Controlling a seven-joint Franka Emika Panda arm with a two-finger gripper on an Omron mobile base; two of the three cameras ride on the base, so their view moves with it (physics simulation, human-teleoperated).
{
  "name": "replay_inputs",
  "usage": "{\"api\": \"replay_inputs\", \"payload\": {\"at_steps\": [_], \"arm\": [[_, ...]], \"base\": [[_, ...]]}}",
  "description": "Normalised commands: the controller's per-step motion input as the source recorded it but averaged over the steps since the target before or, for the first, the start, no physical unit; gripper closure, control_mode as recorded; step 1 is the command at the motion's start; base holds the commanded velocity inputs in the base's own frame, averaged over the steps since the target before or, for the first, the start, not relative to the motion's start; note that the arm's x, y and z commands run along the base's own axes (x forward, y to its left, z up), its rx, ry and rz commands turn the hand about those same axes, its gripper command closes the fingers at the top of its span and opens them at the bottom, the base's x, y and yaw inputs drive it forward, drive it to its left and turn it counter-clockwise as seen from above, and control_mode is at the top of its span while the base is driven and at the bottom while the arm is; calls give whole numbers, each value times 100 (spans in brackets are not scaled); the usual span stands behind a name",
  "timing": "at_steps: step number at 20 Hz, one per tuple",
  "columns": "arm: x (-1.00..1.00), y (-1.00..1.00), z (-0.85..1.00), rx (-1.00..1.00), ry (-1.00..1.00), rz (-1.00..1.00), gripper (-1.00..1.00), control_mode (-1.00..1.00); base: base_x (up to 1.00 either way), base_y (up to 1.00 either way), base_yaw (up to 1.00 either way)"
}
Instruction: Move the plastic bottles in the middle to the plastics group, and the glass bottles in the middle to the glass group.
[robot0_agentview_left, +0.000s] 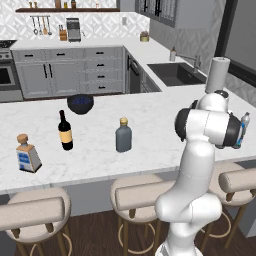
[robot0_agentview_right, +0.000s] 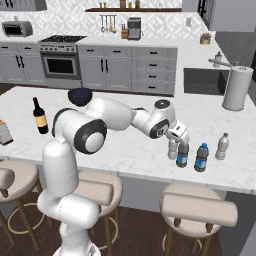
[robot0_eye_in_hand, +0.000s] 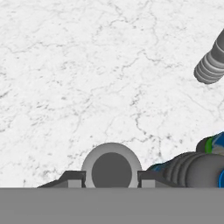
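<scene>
Gripper (robot0_agentview_right: 178, 141) fingers around pale water bottle (robot0_agentview_right: 173, 148), apparently, standing on marble counter (robot0_agentview_right: 125, 145) among plastics group (robot0_agentview_right: 201, 157). Squat grey-blue glass bottle (robot0_agentview_left: 123, 135) upright mid-counter, right of wine bottle (robot0_agentview_left: 65, 131).

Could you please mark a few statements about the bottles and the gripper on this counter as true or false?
1. The gripper has its fingers around a pale bottle. True.
2. The wine bottle lies on its side. False: it stands upright.
3. The squat grey bottle stands apart from the wine bottle, to its right in the left base view. True.
4. The dark bowl sits in the sink. False: it sits on the counter, behind the wine bottle.
5. A dark bottle with a blue label stands right beside the pale bottle. True.
</scene>
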Motion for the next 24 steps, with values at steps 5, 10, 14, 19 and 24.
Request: {"api": "replay_inputs", "payload": {"at_steps": [5,10,14,19,24], "arm": [[0,0,-13,0,1,0,100,-100],[0,0,0,0,0,0,-100,-100],[0,0,0,0,0,0,-100,-100],[0,0,0,0,0,0,-100,-100],[0,0,0,0,0,0,-100,-100]], "base": [[0,0,0],[0,0,0],[0,0,0],[0,0,0],[0,0,0]]}}
